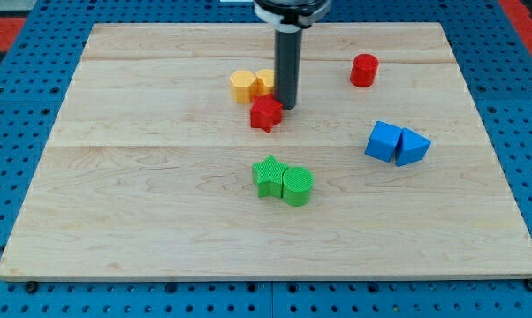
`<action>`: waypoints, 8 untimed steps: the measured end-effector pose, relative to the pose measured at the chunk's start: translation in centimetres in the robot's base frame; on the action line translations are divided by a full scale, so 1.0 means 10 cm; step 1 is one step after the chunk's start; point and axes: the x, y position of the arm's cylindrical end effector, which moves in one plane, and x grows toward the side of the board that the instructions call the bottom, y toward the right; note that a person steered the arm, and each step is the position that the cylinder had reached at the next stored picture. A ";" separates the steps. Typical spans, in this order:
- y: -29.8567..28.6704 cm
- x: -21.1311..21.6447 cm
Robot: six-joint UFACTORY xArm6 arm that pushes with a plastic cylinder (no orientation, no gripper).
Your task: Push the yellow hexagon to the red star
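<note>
yellow hexagon [243,86]: far centre of the wooden board [160,221], just left of my tip [287,107], touching a second yellow block [264,82]. red star [266,114]: just near-left of my tip, close to the hexagon. no claw fitted, only the rod.

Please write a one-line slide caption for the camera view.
My tip stands just right of the red star, with the yellow hexagon close above-left of the star on the board.

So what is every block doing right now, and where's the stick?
my tip: down on the board, just right of the red star.
yellow hexagon: flat, up-left of the red star, close by.
second yellow block: beside the hexagon, partly hidden by the rod.
red star: flat.
red cylinder: upright, alone.
two blue blocks: touching.
two green blocks: touching.
</note>
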 end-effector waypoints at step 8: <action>-0.26 -0.54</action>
